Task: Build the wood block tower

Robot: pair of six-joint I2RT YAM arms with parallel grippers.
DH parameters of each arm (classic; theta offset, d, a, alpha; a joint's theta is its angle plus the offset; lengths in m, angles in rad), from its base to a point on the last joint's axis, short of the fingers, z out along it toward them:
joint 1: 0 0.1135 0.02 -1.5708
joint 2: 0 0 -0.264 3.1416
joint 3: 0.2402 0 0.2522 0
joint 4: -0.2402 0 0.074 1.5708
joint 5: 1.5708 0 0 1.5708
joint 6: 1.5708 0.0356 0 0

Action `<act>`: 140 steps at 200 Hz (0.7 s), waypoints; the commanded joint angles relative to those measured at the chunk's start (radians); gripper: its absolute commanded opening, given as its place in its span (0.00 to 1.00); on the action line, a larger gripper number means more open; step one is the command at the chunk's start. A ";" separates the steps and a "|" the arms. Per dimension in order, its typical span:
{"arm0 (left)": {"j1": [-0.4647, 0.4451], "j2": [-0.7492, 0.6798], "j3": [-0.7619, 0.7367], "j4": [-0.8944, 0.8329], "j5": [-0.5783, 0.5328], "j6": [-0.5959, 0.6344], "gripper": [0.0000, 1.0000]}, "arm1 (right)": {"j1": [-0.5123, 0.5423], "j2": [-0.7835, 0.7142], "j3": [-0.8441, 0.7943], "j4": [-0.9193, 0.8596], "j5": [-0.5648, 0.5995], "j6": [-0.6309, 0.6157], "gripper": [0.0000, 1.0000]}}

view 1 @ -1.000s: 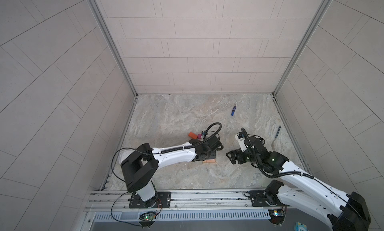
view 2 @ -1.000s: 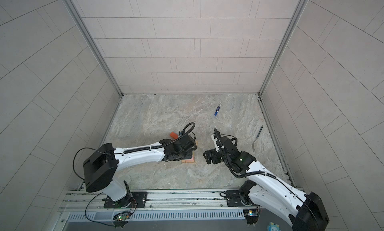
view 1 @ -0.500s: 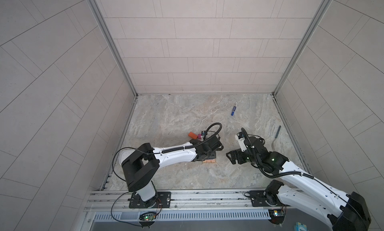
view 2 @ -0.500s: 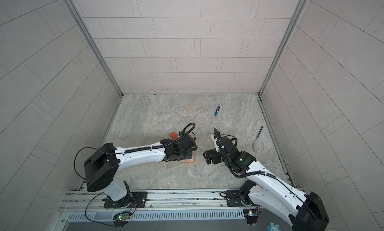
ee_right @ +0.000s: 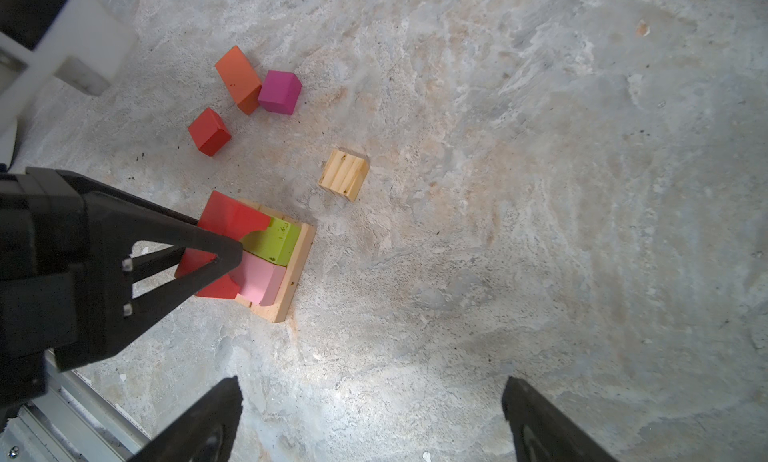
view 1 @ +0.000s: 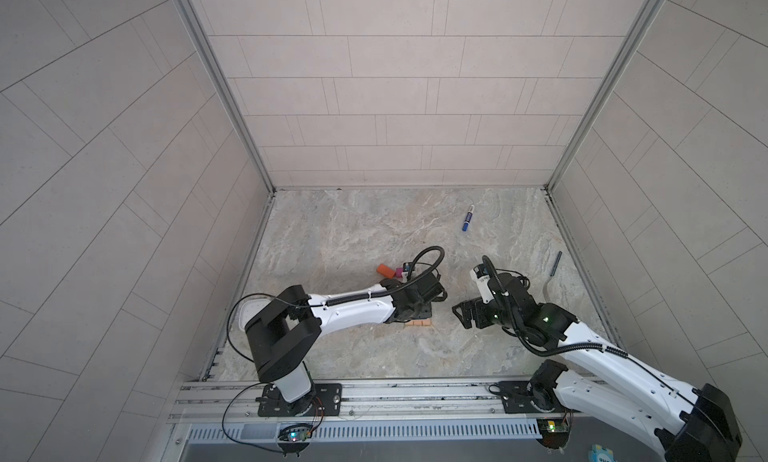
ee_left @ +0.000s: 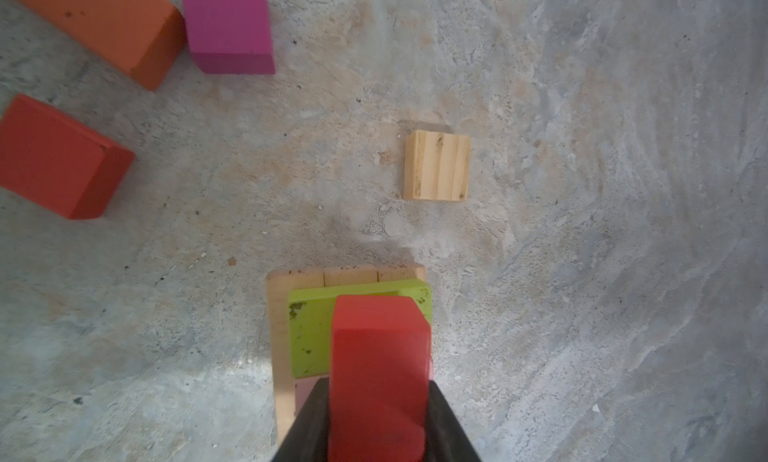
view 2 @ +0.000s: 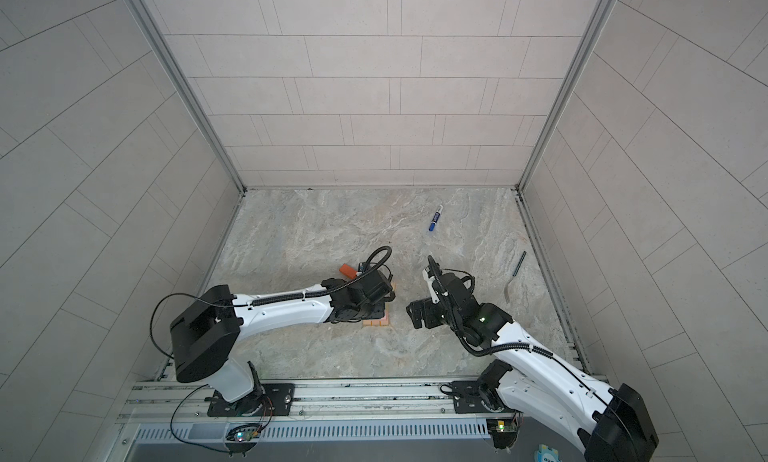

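1. In both top views, the left hand (view 1: 417,312) hung low over the wood block tower (view 1: 419,322) at the near middle of the desk (view 1: 353,239), and its own body hid the jaws. The right hand (view 1: 461,316) waited just beside the stack without touching it, jaws spread and empty. An orange brick (view 1: 385,269) and a magenta cube (view 1: 399,272) lay together just behind the left hand. A blue marker pen (view 1: 468,218) and a dark slim tool (view 1: 555,268) lay well apart, toward the back and the right wall.

2. In the left wrist view, we saw the left hand clamped on the red arch (ee_left: 380,376), with dark fingers (ee_left: 444,435) on either side. Below it, a lime-green brick (ee_left: 311,335) and a pink brick (ee_left: 305,391) lay side by side on the tan planks (ee_left: 278,335). A red cube (ee_left: 54,156) and a loose tan block (ee_left: 437,166) sat near on the desk.

3. In the right wrist view, the arch reached across both bricks, but we could not tell whether it was seated on them. We judged the step in hand to be placing the arch. To do it well, we would lower it straight and square so that one foot lands on each brick. The jaws should part slowly, and only once both feet rest flat, and the hand should then lift straight up. The right hand should stay clear of the stack.
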 commanded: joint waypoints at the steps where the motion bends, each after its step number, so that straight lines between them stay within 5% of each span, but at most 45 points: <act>1: -0.011 0.011 0.013 -0.019 -0.011 0.012 0.19 | -0.007 -0.010 -0.015 -0.022 0.005 -0.006 0.99; 140: -0.014 0.008 0.033 -0.044 -0.034 0.028 0.43 | -0.012 -0.016 -0.015 -0.028 -0.015 -0.001 0.99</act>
